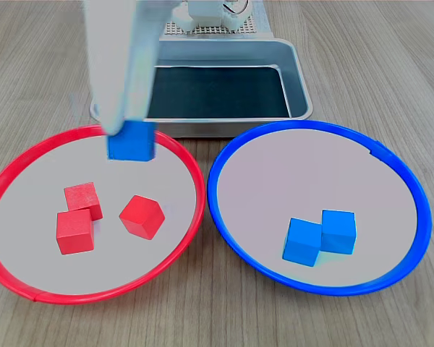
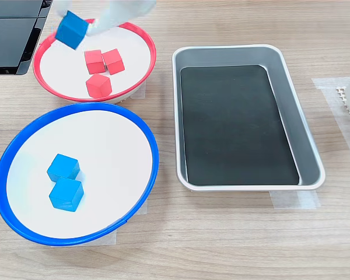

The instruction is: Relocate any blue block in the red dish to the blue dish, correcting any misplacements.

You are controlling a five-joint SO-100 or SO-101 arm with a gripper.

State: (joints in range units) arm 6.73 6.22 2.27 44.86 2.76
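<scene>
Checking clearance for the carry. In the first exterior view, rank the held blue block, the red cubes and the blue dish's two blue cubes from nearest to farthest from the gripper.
From the gripper:
1. Blue block, gripped.
2. Red cubes, below in the red dish.
3. Two blue cubes, in the blue dish, the first exterior view's right.

**Colours on the worktop**

The red dish (image 1: pixel 192 170) has a bright red rim and pale grey inside; the blue dish (image 1: pixel 224 217) matches it, rimmed bright blue. Three red cubes (image 1: pixel 76 231), plain-faced. The blue block (image 1: pixel 130 141) and two blue cubes (image 1: pixel 302 242) are bright blue. Metal tray (image 2: pixel 189 58): silver (black floor). Worktop (image 1: pixel 362 43): pale woodgrain.
</scene>
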